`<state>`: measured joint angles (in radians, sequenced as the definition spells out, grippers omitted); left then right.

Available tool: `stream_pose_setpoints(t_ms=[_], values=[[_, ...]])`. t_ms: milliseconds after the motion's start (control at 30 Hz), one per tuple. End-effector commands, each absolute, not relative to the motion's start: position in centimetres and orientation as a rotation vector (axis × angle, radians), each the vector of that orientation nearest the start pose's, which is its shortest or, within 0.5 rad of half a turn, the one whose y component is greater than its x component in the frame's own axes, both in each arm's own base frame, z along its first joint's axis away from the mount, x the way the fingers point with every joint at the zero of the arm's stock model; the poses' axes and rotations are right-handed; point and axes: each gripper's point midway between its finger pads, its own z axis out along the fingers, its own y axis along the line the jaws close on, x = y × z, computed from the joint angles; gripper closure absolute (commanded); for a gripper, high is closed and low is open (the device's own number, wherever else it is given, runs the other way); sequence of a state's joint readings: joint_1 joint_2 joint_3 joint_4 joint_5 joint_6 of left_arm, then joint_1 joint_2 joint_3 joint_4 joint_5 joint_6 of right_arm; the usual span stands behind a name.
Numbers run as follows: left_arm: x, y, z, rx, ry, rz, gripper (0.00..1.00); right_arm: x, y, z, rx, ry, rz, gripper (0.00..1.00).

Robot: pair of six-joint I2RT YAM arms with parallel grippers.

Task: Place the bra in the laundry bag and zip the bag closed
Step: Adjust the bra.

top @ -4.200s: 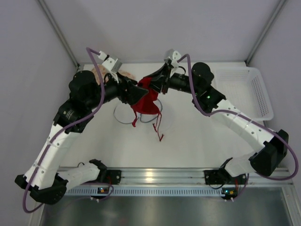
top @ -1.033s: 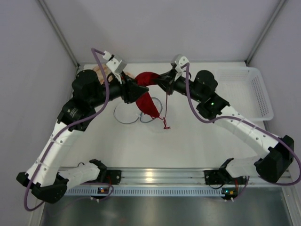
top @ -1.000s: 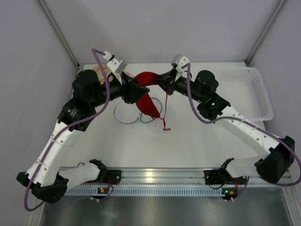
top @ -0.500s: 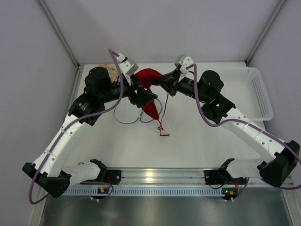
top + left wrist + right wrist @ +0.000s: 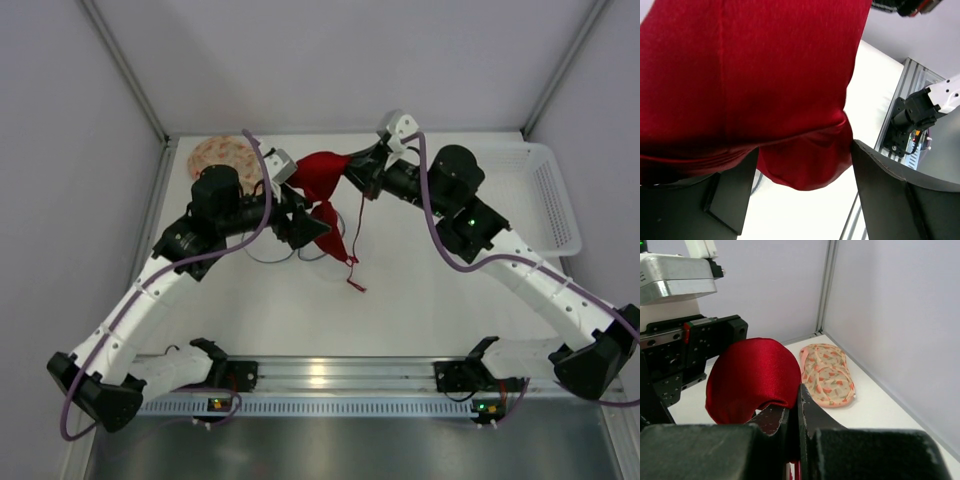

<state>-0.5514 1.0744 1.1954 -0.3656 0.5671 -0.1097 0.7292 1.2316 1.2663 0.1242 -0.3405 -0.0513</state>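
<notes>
The red satin bra (image 5: 320, 178) hangs in the air above the middle of the table, its straps trailing down to the table surface. My right gripper (image 5: 352, 172) is shut on the bra's (image 5: 750, 377) edge, the fabric pinched between its fingers (image 5: 812, 412). My left gripper (image 5: 310, 226) is open just below and left of the cup. In the left wrist view the bra (image 5: 755, 75) fills the frame, its lower edge dipping between the spread fingers (image 5: 890, 190) without being clamped. The laundry bag (image 5: 265, 252) shows only as a thin dark curved rim on the white table under the left gripper.
A peach floral padded piece (image 5: 220, 152) lies in the back left corner, also seen in the right wrist view as a floral piece (image 5: 827, 374). A white slatted basket (image 5: 540, 195) stands at the right edge. Walls close off the back and sides.
My left gripper has opened slightly wider, and its arm has swung right and nearer. The right gripper has carried the bra slightly right; the floral piece is uncovered.
</notes>
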Motion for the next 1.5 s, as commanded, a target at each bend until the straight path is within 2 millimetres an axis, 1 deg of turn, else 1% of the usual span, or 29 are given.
stream_pose_setpoints(t_ms=[0,33,133,167,200,267,300,333,367,400,433,600,633,700,733,767,833,867,900,967,1000,1100,1233,1300,1333,1367,1400,1433,1467], values=[[22.3,-25.2,36.1,0.821,1.594,-0.956,0.19,26.7,31.5,46.7,-0.797,1.124,0.79,1.0],[22.3,-25.1,36.4,0.826,1.571,-0.946,0.18,26.2,31.7,46.8,-0.814,1.111,0.807,1.0],[21.9,-25.1,37.4,0.863,1.5,-0.934,0.15,25.8,31.9,46.8,-0.824,1.105,0.834,1.0],[21.8,-25.3,37.9,0.89,1.457,-0.934,0.15,25.7,31.9,46.9,-0.821,1.102,0.842,1.0],[21.7,-25.5,38.0,0.906,1.439,-0.936,0.14,25.6,32.0,46.9,-0.822,1.101,0.849,1.0],[22.2,-26.0,38.3,0.916,1.408,-0.944,0.14,25.4,32.0,47.0,-0.816,1.101,0.866,1.0],[21.9,-26.4,38.5,0.94,1.389,-0.971,0.14,25.4,32.0,47.0,-0.811,1.103,0.87,1.0],[22.0,-26.9,38.0,0.953,1.403,-1.001,0.14,25.4,32.1,47.0,-0.81,1.104,0.874,1.0],[21.9,-27.3,38.0,0.969,1.399,-1.029,0.14,25.5,32.0,47.0,-0.807,1.106,0.871,1.0],[21.6,-27.7,38.5,0.988,1.369,-1.062,0.14,25.6,32.1,46.9,-0.801,1.111,0.869,1.0],[21.8,-28.1,38.0,0.99,1.385,-1.086,0.14,25.9,32.0,46.8,-0.793,1.119,0.86,1.0],[22.6,-29.0,38.1,0.925,1.383,-1.151,0.19,26.8,32.2,45.8,-0.775,1.157,0.842,1.0],[22.6,-28.9,39.5,0.884,1.342,-1.157,0.21,27.0,32.2,45.6,-0.766,1.17,0.833,1.0],[22.7,-28.5,40.3,0.841,1.319,-1.152,0.31,27.4,32.2,45.1,-0.754,1.19,0.82,1.0],[22.3,-28.1,41.5,0.813,1.285,-1.153,0.35,28.0,31.9,44.9,-0.733,1.205,0.797,1.0],[22.4,-27.8,42.0,0.781,1.276,-1.138,0.45,28.2,31.8,44.7,-0.728,1.212,0.784,1.0],[22.0,-27.1,43.2,0.739,1.257,-1.134,0.57,29.1,31.5,44.1,-0.695,1.242,0.751,1.0],[22.3,-26.7,43.7,0.699,1.258,-1.118,0.63,29.4,31.5,43.6,-0.692,1.258,0.74,1.0],[22.3,-26.5,44.1,0.682,1.252,-1.112,0.68,29.6,31.5,43.6,-0.689,1.262,0.735,1.0],[22.1,-26.0,44.8,0.651,1.241,-1.106,0.72,29.8,31.6,43.3,-0.687,1.273,0.73,1.0],[22.4,-25.7,45.0,0.618,1.246,-1.094,0.78,30.0,31.8,43.0,-0.691,1.28,0.73,1.0],[23.0,-25.3,45.6,0.561,1.261,-1.084,0.83,30.2,32.0,42.6,-0.696,1.29,0.73,1.0],[23.9,-25.4,45.5,0.518,1.313,-1.082,0.87,30.3,32.2,42.2,-0.696,1.3,0.735,1.0],[24.1,-25.4,45.6,0.516,1.321,-1.073,0.91,30.4,32.3,41.8,-0.703,1.307,0.738,1.0],[24.6,-25.2,45.5,0.495,1.332,-1.052,0.93,30.2,32.4,41.5,-0.717,1.317,0.745,1.0],[24.8,-25.0,46.0,0.486,1.328,-1.032,0.96,30.1,32.6,41.3,-0.727,1.323,0.751,1.0],[25.2,-24.9,45.5,0.479,1.363,-1.013,0.98,29.8,32.7,40.8,-0.748,1.334,0.764,1.0],[25.9,-24.5,45.4,0.451,1.377,-0.973,0.99,29.5,32.9,40.5,-0.762,1.336,0.773,1.0],[26.1,-24.2,46.0,0.439,1.385,-0.953,1.0,29.2,32.8,39.9,-0.775,1.343,0.778,0.99]])
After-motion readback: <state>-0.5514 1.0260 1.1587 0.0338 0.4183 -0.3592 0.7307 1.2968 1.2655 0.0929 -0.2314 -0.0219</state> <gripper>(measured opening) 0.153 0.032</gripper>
